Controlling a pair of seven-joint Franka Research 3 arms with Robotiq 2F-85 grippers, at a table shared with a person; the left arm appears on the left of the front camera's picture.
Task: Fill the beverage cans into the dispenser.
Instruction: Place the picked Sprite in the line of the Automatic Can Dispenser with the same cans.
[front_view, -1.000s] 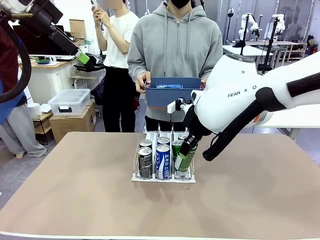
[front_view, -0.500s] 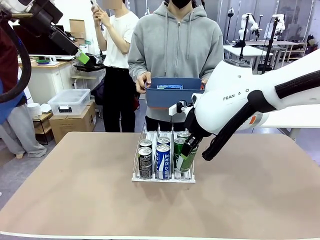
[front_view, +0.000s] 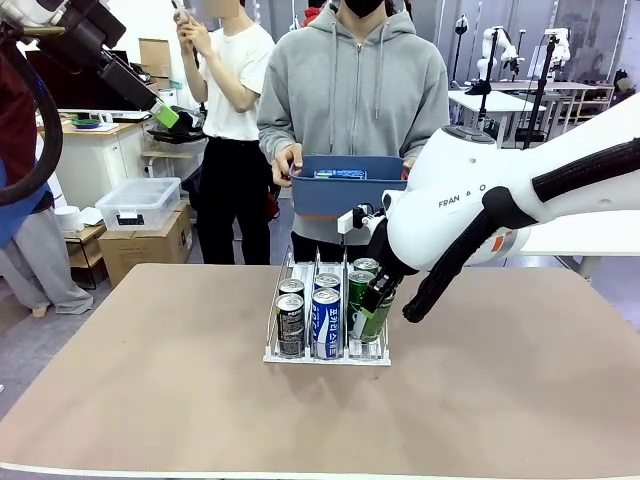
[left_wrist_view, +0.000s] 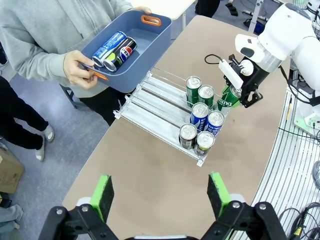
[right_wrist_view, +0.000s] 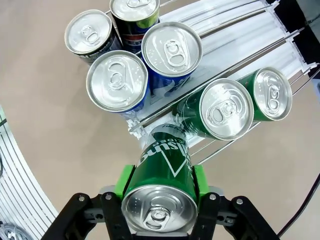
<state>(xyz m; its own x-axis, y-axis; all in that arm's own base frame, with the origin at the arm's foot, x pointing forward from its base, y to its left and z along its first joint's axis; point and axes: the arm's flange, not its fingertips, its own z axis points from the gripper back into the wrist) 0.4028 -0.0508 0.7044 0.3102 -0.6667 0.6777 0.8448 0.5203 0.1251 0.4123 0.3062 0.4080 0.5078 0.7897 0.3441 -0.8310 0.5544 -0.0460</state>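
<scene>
right gripper (right_wrist_view: 160, 186) clamps a tilted green can (right_wrist_view: 163, 162) at the rack's (left_wrist_view: 150, 100) near right corner. its foot seems to touch the wire, but the can hides that. left gripper (left_wrist_view: 160, 194) gapes empty, high above the rack.

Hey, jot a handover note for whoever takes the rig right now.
Right gripper: shut on a green can, tilted at the front of the rack, in its green lane.
Left gripper: open, high above the table, empty.
Done: six cans stand in the rack, two per lane.
Left: seat the held can; two cans lie in the blue bin the person holds.
</scene>
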